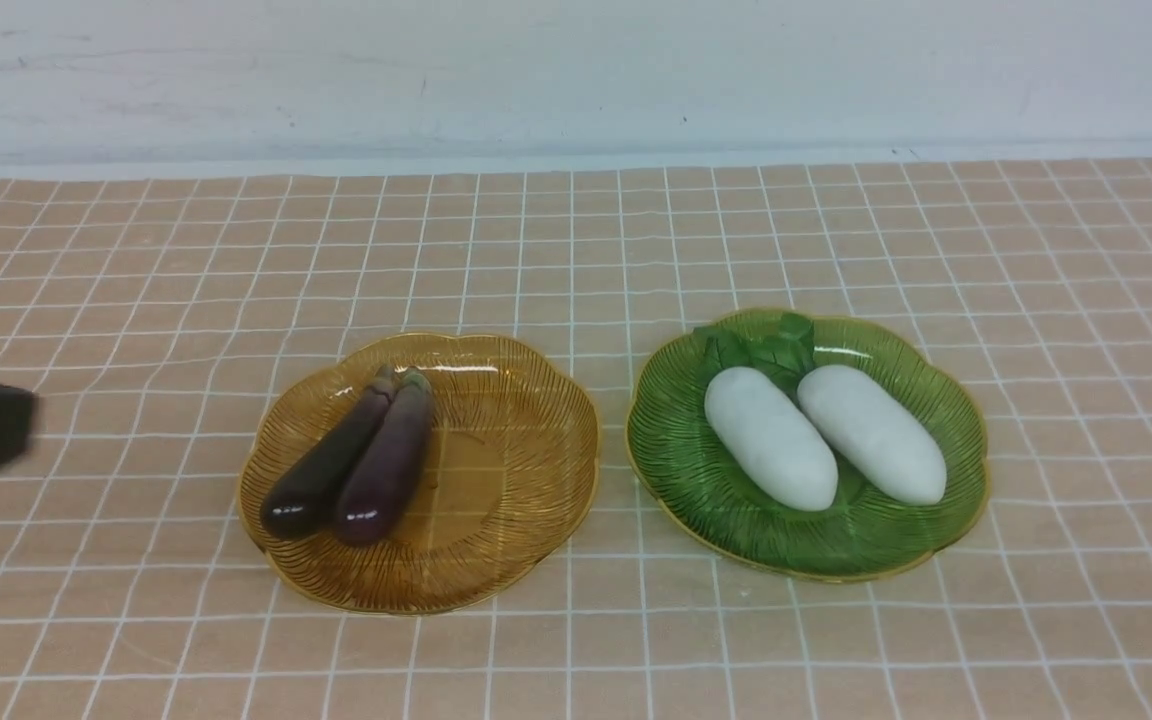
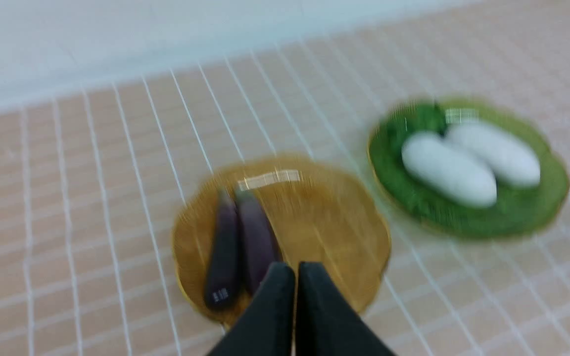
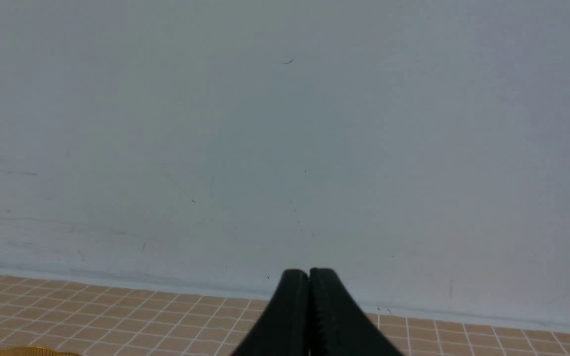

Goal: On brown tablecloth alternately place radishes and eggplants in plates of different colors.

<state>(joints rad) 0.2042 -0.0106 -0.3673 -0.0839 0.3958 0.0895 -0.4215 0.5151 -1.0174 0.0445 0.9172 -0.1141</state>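
A brown tablecloth (image 1: 576, 640) covers the work surface, ruled with thin white lines into small squares and faintly wrinkled toward its left side. It runs away to the foot of a pale wall (image 1: 576, 70) at the far side, which is bluish white and marked with scuffs, thin scratches and a few dark specks (most of the scuffing sits toward the left).

Two scalloped, ribbed plates lie on the cloth. The amber plate (image 1: 526, 470) is on the left and a little nearer, with a bright streak of light on its far inner side. In its left half lie two glossy dark purple eggplants (image 1: 386, 460), side by side, caps toward the far side. The green plate (image 1: 961, 450) is to the right, just beside the amber one, and bears two white radishes (image 1: 821, 435), their leafy tops toward its far left rim (the leaves nearly blend into the green).

The left gripper (image 2: 296, 269) is closed, its fingertips narrowed together, with nothing held. The right gripper (image 3: 308, 274) is likewise pressed shut and holds nothing (its camera faces mostly wall).
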